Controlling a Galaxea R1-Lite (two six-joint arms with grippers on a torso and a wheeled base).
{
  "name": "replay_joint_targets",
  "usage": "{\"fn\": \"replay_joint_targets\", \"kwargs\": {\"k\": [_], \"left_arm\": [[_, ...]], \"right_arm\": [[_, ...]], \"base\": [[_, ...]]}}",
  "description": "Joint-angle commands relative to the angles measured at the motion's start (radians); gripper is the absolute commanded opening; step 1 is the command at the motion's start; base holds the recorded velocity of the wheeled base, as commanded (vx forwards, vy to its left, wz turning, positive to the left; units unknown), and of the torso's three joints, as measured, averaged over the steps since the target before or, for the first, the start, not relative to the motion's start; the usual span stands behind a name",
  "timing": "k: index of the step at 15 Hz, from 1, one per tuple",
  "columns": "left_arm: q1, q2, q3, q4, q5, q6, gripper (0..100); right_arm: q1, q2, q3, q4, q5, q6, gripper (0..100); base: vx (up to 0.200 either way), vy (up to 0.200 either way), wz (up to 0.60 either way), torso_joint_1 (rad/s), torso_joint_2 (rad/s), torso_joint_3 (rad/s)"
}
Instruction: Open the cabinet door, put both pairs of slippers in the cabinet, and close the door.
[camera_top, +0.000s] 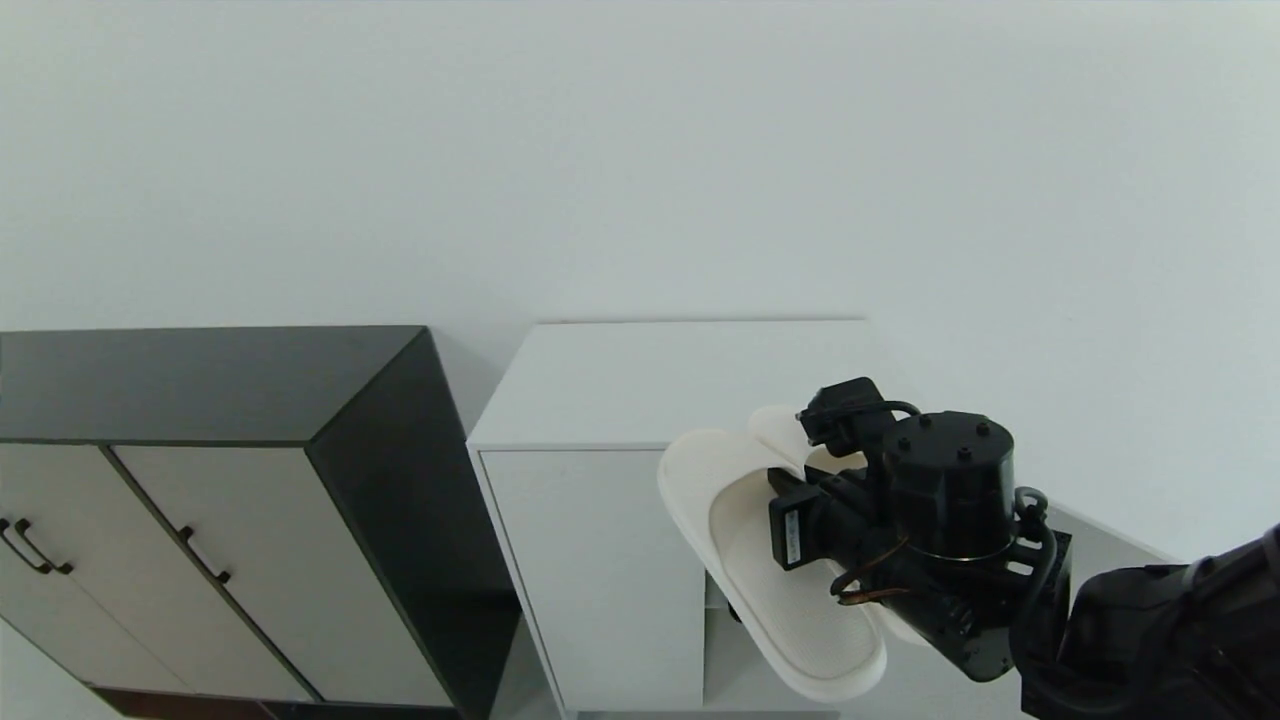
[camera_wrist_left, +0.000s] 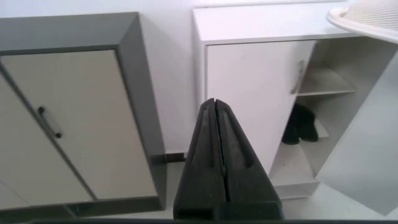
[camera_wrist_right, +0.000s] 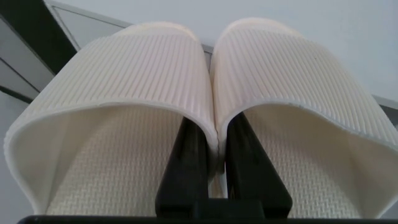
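A pair of cream slippers (camera_top: 790, 590) hangs side by side in front of the white cabinet (camera_top: 600, 560), toes up. My right gripper (camera_top: 800, 500) is shut on the pair where the two straps meet, and its fingers (camera_wrist_right: 186, 162) reach in under the ribbed straps (camera_wrist_right: 155, 81). The cabinet's right door (camera_wrist_left: 367, 162) stands open, showing shelves (camera_wrist_left: 323, 81). A dark pair of slippers (camera_wrist_left: 301, 124) sits on a lower shelf inside. The cabinet's left door (camera_wrist_left: 255, 93) is closed. My left gripper (camera_wrist_left: 215, 106) is shut and holds nothing, low and some way back from the cabinet.
A black-sided cabinet (camera_top: 200, 380) with pale handled doors (camera_wrist_left: 68, 112) stands just left of the white one, with a narrow gap between them. A plain white wall rises behind both. Bare floor (camera_wrist_left: 348, 208) lies in front of the open compartment.
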Motion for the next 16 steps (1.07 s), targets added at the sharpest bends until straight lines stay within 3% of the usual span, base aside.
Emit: {"fn": "replay_joint_targets", "kwargs": {"k": [1, 5, 16], "left_arm": [[0.0, 0.0, 0.0, 0.0, 0.0, 0.0, 0], [0.0, 0.0, 0.0, 0.0, 0.0, -0.001, 0], [0.0, 0.0, 0.0, 0.0, 0.0, -0.001, 0]], "right_arm": [[0.0, 0.002, 0.001, 0.0, 0.002, 0.0, 0], [0.0, 0.004, 0.006, 0.0, 0.006, 0.0, 0], [0.0, 0.025, 0.041, -0.08, 0.017, -0.009, 0]], "base": [[0.0, -0.2, 0.0, -0.002, 0.0, 0.007], [0.0, -0.2, 0.0, 0.001, 0.0, 0.004], [0.0, 0.0, 0.0, 0.0, 0.0, 0.0]]}}
